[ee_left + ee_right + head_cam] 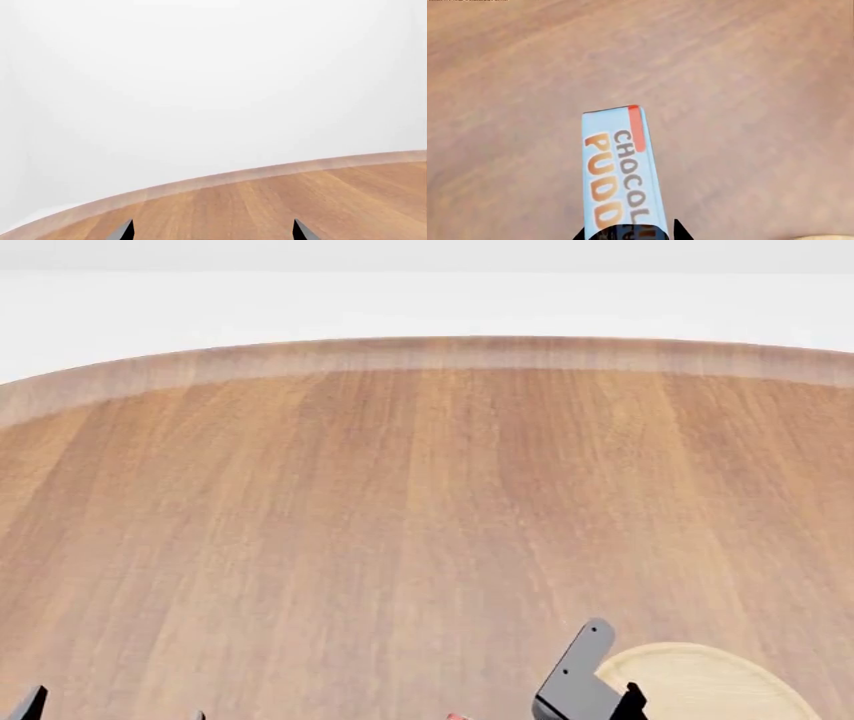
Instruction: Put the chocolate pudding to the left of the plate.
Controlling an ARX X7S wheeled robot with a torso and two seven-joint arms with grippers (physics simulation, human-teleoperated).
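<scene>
The round wooden table (400, 500) sits in a white room. My right gripper (627, 232) is closed on the chocolate pudding (617, 170), above the wood beside the plate (707, 680). My left gripper (212, 231) is wide open and holds nothing.

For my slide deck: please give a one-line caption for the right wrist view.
Right gripper holds the chocolate pudding carton above the wooden table.

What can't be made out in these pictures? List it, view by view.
- Head view: the plate is cut by the bottom edge and partly behind the right arm.
- Right wrist view: the chocolate pudding and the right end effector gripping it run off the bottom edge.
- Left wrist view: only the tips of the left end effector show.
</scene>
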